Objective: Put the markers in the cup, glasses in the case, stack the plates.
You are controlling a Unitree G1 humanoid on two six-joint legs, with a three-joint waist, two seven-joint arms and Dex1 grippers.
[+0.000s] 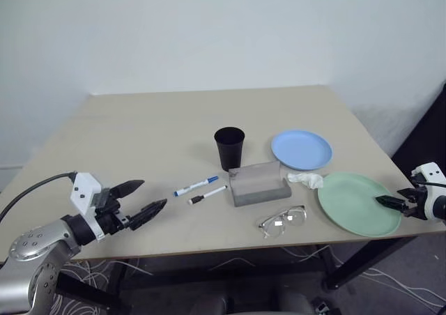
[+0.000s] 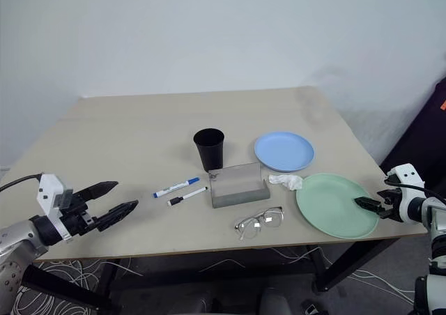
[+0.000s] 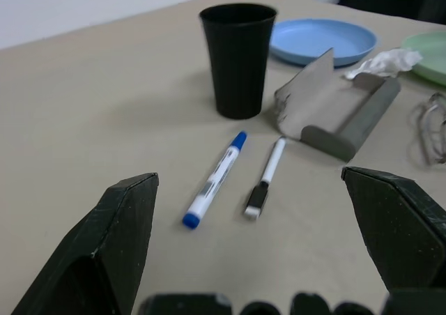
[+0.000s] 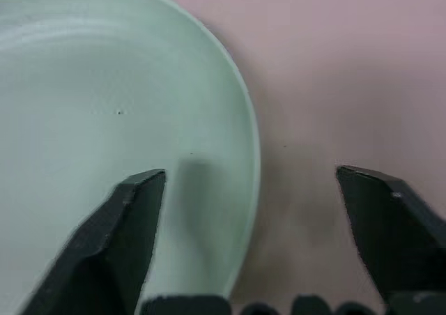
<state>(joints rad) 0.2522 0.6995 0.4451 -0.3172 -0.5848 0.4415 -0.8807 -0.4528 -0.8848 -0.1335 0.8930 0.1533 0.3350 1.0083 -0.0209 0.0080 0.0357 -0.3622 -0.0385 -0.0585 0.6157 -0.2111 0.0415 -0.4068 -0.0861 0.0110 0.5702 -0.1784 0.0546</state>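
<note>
- The left claw (image 1: 138, 200) was held with fingers wide apart and empty, aimed at the markers (image 1: 200, 190) lying just ahead of it, likely lined up for a pick.
- The cup (image 1: 229, 148), open case (image 1: 258, 183) and glasses (image 1: 282, 221) were set beyond, unfilled.
- The blue plate (image 1: 301, 150) lay apart from the green plate (image 1: 358, 203), whose rim was straddled by the right claw's (image 4: 251, 189) parted fingers.
- A plain beige tabletop (image 1: 153, 130) was backed by a white wall (image 1: 209, 29).
</note>
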